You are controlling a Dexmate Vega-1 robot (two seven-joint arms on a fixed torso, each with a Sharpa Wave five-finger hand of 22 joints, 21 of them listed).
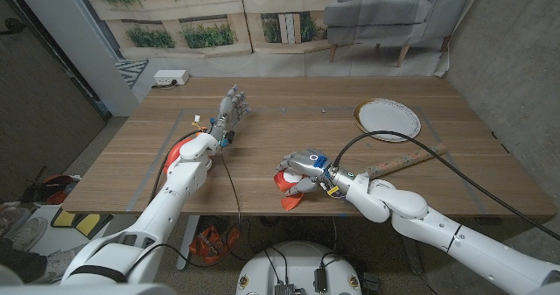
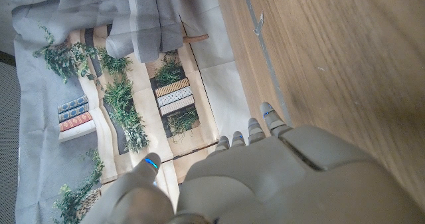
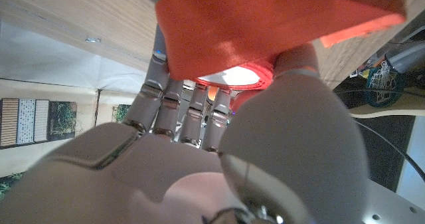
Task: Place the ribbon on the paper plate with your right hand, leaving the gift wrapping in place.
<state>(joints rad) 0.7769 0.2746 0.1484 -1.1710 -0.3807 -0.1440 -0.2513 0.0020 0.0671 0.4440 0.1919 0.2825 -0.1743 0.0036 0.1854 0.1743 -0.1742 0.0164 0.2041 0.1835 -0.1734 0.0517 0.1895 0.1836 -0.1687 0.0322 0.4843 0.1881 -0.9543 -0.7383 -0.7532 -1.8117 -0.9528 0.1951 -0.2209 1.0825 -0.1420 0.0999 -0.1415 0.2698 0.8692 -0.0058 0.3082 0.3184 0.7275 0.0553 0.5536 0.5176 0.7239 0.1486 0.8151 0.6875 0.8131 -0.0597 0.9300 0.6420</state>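
The red ribbon [image 1: 288, 190] lies at the table's front edge, near the middle. My right hand [image 1: 304, 165] is on top of it, fingers curled over it. In the right wrist view the ribbon [image 3: 279, 18] is a broad red band with a pale core, and my right hand [image 3: 199, 151] grips it between thumb and fingers. The white paper plate [image 1: 388, 116] sits at the back right, well away from the hand. The gift wrapping [image 1: 402, 161], a brown roll, lies just right of my right wrist. My left hand [image 1: 230, 107] stands at the left with fingers apart, holding nothing.
A black cable [image 1: 411, 137] loops over the table from my right arm past the plate. A white power strip [image 1: 169, 78] sits on the back left corner. Something red [image 1: 178, 146] shows under my left forearm. The left wrist view shows my left hand [image 2: 265, 177] above bare wood [image 2: 345, 64].
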